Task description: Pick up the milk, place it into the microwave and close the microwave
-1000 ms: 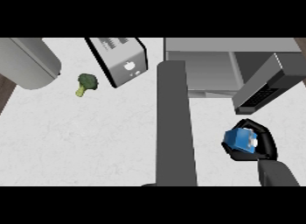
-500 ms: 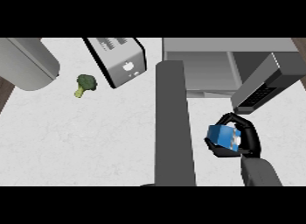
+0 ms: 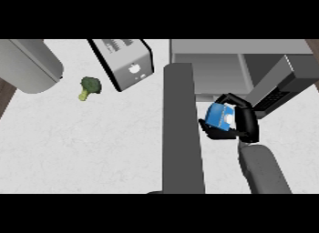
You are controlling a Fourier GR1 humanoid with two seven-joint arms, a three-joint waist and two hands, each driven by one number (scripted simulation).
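The milk (image 3: 220,116) is a small blue carton, held just above the white counter (image 3: 88,145) at the right. My right hand (image 3: 243,122) is shut on it, black fingers curled over its top and right side. Directly behind the carton stands the grey microwave (image 3: 216,68), its cavity showing and its door swung open at the left. The open door (image 3: 182,136) runs as a long grey bar up the middle and ends at the microwave's front left corner. No left hand shows.
A silver toaster (image 3: 125,63) stands at the back, left of the microwave. A piece of broccoli (image 3: 88,87) lies on the counter next to it. A large grey cylinder (image 3: 24,63) fills the back left corner.
My right hand has carried the milk up and to the left, from the counter's right edge towards the microwave's opening. The microwave's open door has stayed still.
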